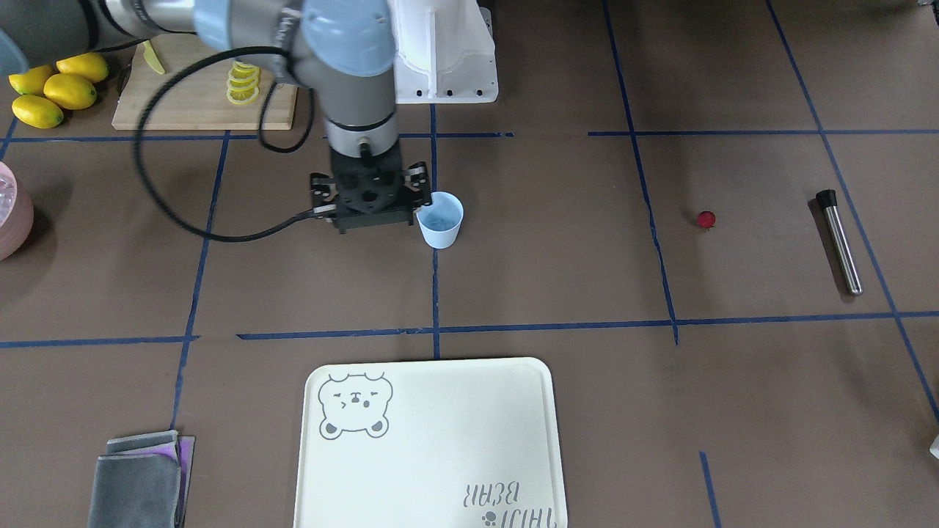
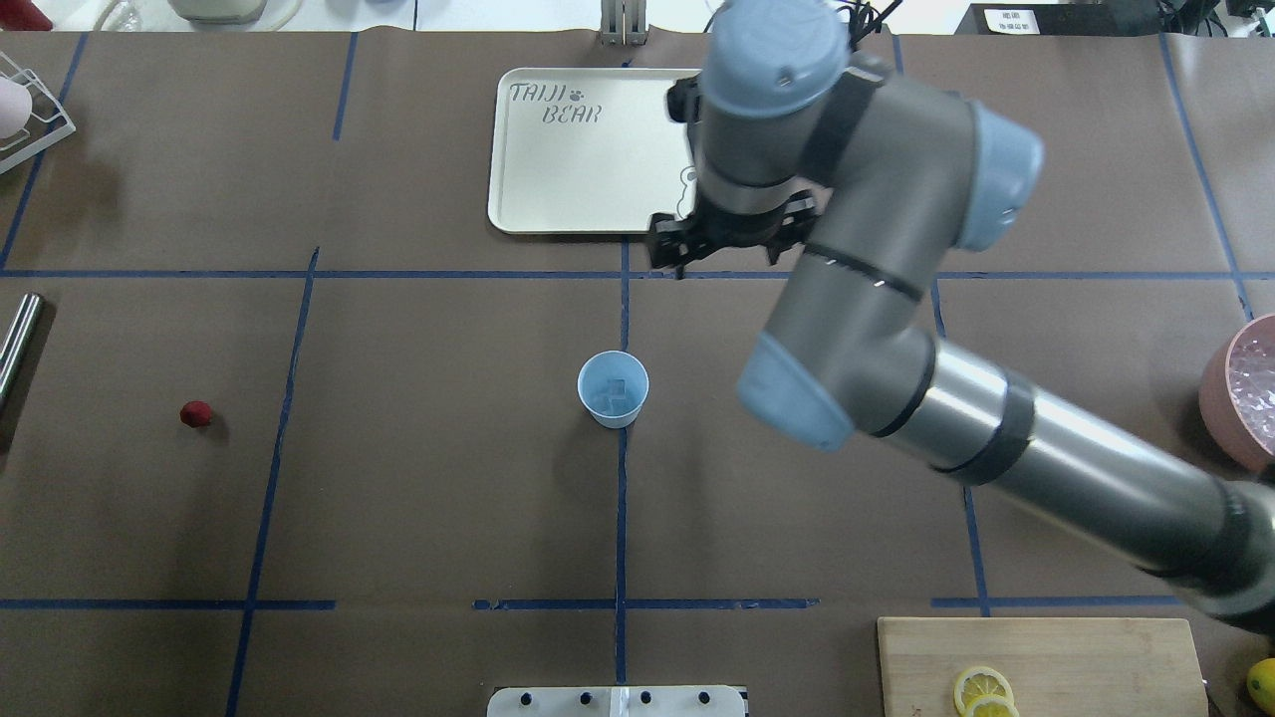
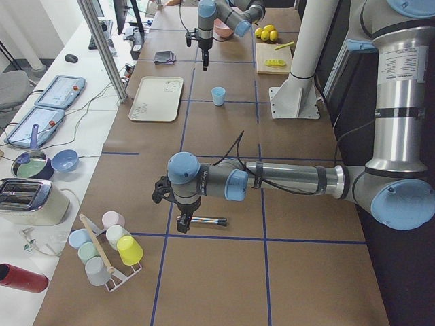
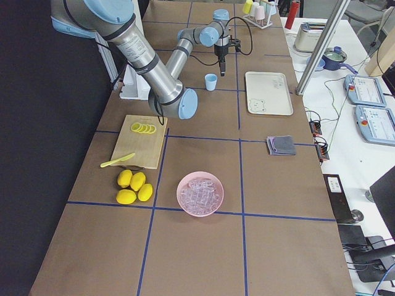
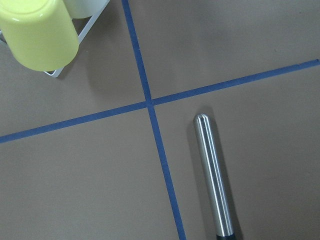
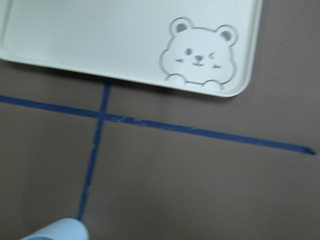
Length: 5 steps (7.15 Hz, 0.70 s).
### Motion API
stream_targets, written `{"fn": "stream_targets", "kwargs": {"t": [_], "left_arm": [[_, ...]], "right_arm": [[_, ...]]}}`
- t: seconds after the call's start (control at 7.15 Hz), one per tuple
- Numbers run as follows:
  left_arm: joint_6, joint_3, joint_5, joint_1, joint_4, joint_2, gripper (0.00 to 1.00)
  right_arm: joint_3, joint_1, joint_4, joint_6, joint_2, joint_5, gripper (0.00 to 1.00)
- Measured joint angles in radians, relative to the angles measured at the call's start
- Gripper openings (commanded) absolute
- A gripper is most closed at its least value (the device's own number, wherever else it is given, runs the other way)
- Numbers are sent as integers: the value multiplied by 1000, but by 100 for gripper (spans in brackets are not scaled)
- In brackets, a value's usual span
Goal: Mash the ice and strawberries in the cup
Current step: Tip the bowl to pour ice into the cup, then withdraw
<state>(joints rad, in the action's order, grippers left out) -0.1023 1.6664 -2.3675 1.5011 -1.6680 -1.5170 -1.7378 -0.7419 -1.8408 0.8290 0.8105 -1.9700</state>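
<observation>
Far left end: cup rack [image 3: 102, 255] holding upturned cups, with a yellow cup [image 5: 37, 32] at its near corner. Left gripper [image 3: 182, 219] points down high above the rod [image 5: 214, 175]. The rod lies flat beside a tape cross. There is no contact. The fingers show only in the side view, and are spread wide.

Berry [image 2: 196, 413] sits alone on the table, right of the rod and well apart from the cup [image 2: 613, 388]. Cup stands upright mid-table on the centre tape line. Pale squarish ice [image 2: 614, 390] is faintly visible at its bottom.

Tray [image 2: 558, 179] lies beyond the cup on the operators' side, bear print in one corner.

Right gripper [image 1: 370, 213] hangs raised and points down. It is near the cup, to its right and tray side, not touching. Its wrist view catches only the cup's rim at the bottom edge and the tray corner ahead. Fingertips are spread wide apart.

Further right: pink bowl [image 2: 1217, 388] filled with clear cubes [image 4: 200, 192], then a board [image 2: 1096, 657] with lemon slices [image 2: 981, 690], and lemons [image 4: 134, 187] beside it. Folded cloth [image 1: 139, 477] lies near the tray.
</observation>
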Motion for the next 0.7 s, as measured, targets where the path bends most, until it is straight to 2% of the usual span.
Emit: {"fn": "stream_targets", "kwargs": {"t": [0.28, 0.56, 0.7], "left_arm": [[1, -7, -27, -3, 9, 2, 100], [2, -14, -93, -4, 44, 7, 100], [2, -15, -97, -2, 56, 10, 100]], "right_arm": [[-43, -233, -1, -356, 178, -131, 99], [-6, -479, 4, -697, 365, -297, 99], [14, -579, 6, -823, 450, -329, 100]]}}
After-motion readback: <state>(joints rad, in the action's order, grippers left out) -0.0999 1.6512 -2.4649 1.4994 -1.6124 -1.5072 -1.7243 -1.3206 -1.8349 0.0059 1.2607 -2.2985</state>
